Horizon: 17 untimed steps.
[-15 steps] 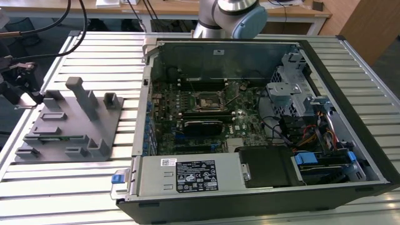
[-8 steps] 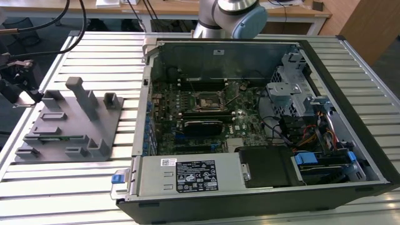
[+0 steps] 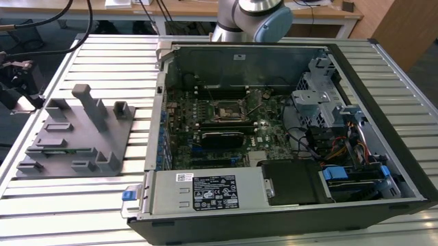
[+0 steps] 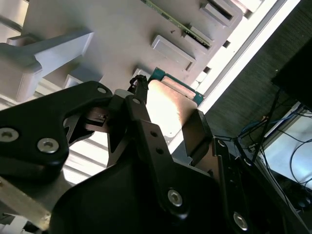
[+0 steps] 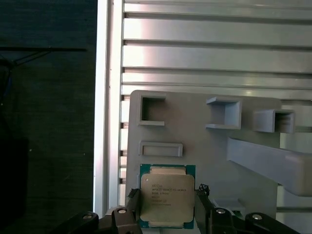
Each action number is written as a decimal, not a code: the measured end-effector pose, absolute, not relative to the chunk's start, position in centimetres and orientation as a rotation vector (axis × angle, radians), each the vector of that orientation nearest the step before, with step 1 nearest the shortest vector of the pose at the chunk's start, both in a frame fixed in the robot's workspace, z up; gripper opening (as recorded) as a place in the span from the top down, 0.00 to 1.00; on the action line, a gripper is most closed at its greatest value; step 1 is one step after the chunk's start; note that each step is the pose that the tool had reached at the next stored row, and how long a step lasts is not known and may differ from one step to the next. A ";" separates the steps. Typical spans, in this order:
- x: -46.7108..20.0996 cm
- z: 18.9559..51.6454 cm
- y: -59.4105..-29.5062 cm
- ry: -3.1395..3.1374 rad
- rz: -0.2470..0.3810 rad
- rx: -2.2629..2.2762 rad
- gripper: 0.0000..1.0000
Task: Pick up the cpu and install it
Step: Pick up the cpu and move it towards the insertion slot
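The slatted metal table [image 3: 102,51] carried everything. On it the open computer case [image 3: 274,225] lay on its side, with the robot arm [image 3: 250,18] rising behind it. Inside the case lay the green motherboard [image 3: 267,136], with the dark, metal-framed socket [image 3: 224,111] near its middle. The grey fixture tray [image 3: 68,138] sat on the exterior view's left, well apart from the socket. In both wrist views the pincer [image 5: 167,201] hung over a corner of that tray [image 5: 209,151], close to the table's edge. It appeared to be pinching the cpu [image 5: 167,192], one black finger [image 5: 132,204] against each of two opposite sides. The silvery top faced the first wrist view's camera and the green rim showed all round. The chip hung clear of the tray. The step in hand looked to be the carry to the socket. Done well, it would call for a light, even squeeze on the rim alone and a level chip. Staying high would clear the raised blocks of the tray. A skewed hold could tip or drop the part.
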<state>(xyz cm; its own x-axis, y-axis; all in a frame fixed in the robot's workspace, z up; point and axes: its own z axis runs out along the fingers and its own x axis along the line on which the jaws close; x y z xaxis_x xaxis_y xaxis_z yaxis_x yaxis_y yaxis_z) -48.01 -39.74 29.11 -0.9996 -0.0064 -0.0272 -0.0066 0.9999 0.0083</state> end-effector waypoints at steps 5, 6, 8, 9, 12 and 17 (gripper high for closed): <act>-48.0 29.7 -39.7 3.114 0.013 -0.010 0.47; -48.0 29.8 -39.7 3.114 0.013 -0.010 0.47; -48.0 30.0 -39.7 3.114 0.013 -0.010 0.47; -48.0 30.0 -39.7 3.114 0.013 -0.010 0.47; -48.0 30.4 -39.7 3.114 0.013 -0.010 0.47; -48.0 31.0 -39.7 3.114 0.013 -0.010 0.47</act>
